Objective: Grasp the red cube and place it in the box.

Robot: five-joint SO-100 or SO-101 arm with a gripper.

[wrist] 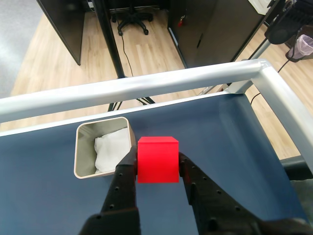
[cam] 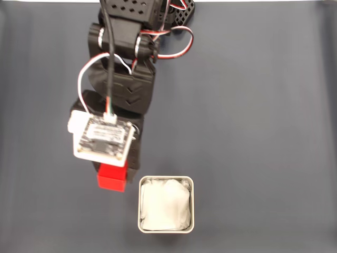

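Black two-fingered hand (wrist: pixel 157 164) fills the bottom of the wrist view, its fingers clamped on the small bright red matte cube (wrist: pixel 157 159), one on either side. At ten o'clock from the cube, just beside it, stands the small square box with pale grey rim (wrist: pixel 80 152) and crumpled white paper lining. In the fixed view the cube (cam: pixel 111 177) sits at ten o'clock from the box (cam: pixel 166 179), outside it, over the dark blue surface (cam: pixel 253 132).
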